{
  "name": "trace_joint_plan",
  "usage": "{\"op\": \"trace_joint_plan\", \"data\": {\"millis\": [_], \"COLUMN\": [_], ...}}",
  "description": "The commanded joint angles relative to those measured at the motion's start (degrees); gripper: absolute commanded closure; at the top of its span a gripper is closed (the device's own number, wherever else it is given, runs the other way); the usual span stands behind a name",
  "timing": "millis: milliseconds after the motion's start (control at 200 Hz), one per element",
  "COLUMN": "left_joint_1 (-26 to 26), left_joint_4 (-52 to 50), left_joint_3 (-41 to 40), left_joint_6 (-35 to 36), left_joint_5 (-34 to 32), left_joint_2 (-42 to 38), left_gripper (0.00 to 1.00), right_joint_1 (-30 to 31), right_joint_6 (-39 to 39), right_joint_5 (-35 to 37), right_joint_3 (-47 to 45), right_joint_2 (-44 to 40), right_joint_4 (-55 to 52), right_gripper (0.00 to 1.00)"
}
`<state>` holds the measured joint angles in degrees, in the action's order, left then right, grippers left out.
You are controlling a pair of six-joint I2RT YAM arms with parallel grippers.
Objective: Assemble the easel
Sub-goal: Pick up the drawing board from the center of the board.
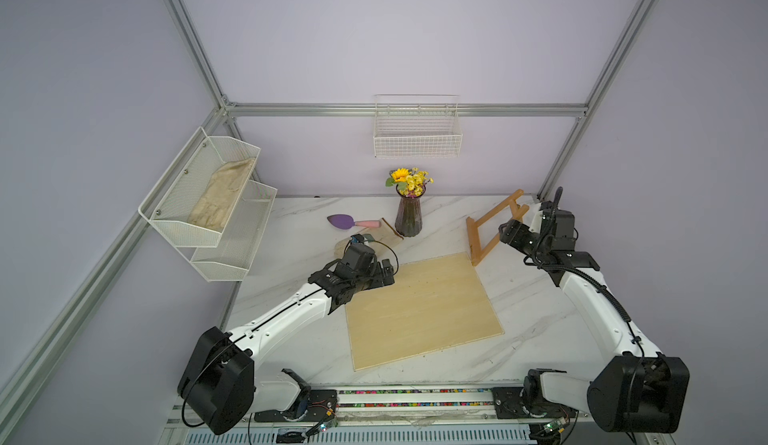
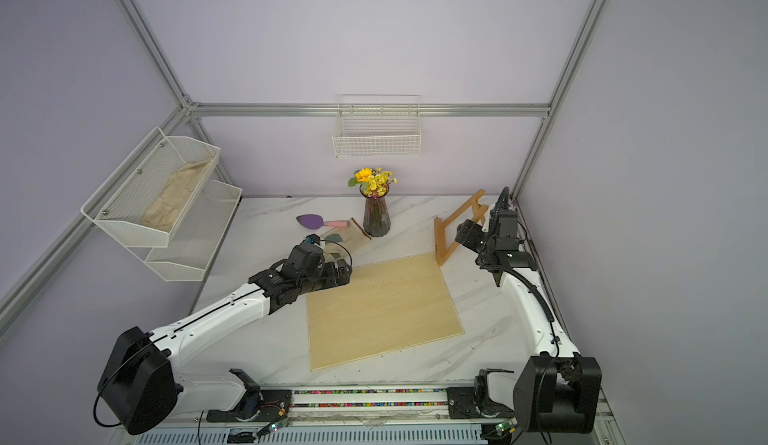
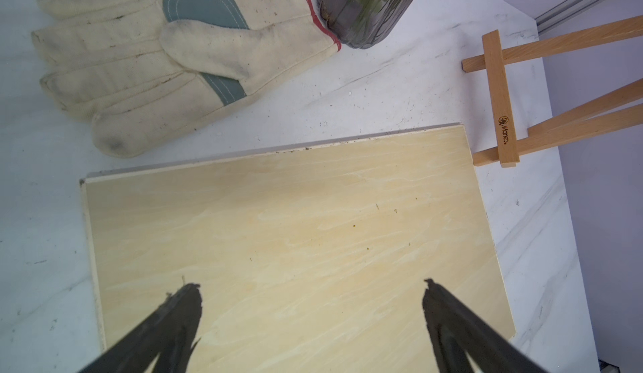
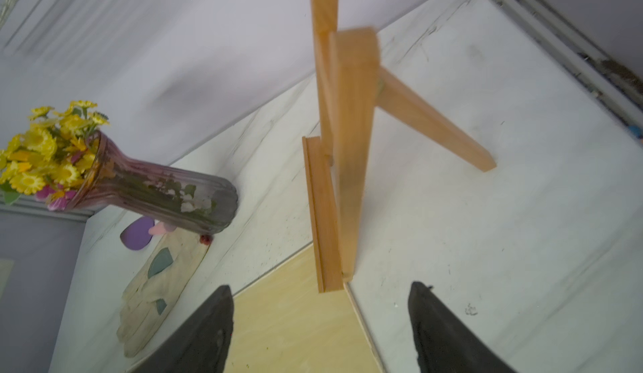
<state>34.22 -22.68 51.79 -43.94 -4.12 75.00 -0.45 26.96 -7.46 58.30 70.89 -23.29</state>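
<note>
The easel (image 1: pixel 470 237) (image 2: pixel 438 239), an orange-brown slat frame, stands at the back right of the table with its rear leg (image 4: pixel 435 124) spread onto the marble. Its printed ledge bar (image 3: pixel 499 99) sits by the far right corner of the pale plywood board (image 1: pixel 419 310). My right gripper (image 1: pixel 505 233) (image 4: pixel 322 286) is open just beside the easel, with no slat between its fingers. My left gripper (image 1: pixel 388 272) (image 3: pixel 312 283) hangs wide open over the board's far left corner, holding nothing.
A purple glass vase (image 1: pixel 409 214) of yellow flowers stands at the back centre. A work glove (image 3: pixel 156 58) and a purple trowel (image 1: pixel 345 222) lie left of it. A wire basket (image 1: pixel 417 131) hangs on the back wall and a two-tier mesh rack (image 1: pixel 208 202) on the left wall.
</note>
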Motion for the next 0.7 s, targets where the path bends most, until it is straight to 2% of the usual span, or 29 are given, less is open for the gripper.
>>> {"op": "trace_joint_plan", "data": {"millis": [0, 265, 460, 480, 540, 695], "left_joint_1": [0.8, 2.6, 2.5, 2.5, 2.4, 2.4], "left_joint_4": [-3.2, -6.5, -9.2, -9.5, -10.3, -11.1], "left_joint_3": [-0.7, -4.8, -7.6, -7.6, -7.6, -7.7], "left_joint_6": [-2.2, -5.8, -7.9, -8.3, -9.6, -12.2], "left_joint_5": [0.1, -2.9, -7.1, -7.3, -8.0, -8.9], "left_joint_2": [-2.4, -3.8, -2.9, -2.7, -1.7, -0.4], "left_gripper": [0.0, 0.0, 0.0, 0.0, 0.0, 0.0], "right_joint_1": [4.2, 10.0, 10.7, 10.7, 10.7, 10.8], "right_joint_6": [3.4, 5.2, 6.5, 6.8, 7.3, 8.9], "right_joint_5": [1.6, -1.5, -3.2, -3.6, -5.3, -4.0], "right_joint_3": [-1.6, -8.7, -13.1, -13.5, -14.5, -15.6], "right_joint_2": [-1.4, -1.5, 0.6, 0.9, 2.2, 5.2], "right_joint_4": [-6.4, -8.0, -6.6, -6.1, -3.9, -1.3], "right_gripper": [0.19, 0.13, 0.11, 0.06, 0.03, 0.03]}}
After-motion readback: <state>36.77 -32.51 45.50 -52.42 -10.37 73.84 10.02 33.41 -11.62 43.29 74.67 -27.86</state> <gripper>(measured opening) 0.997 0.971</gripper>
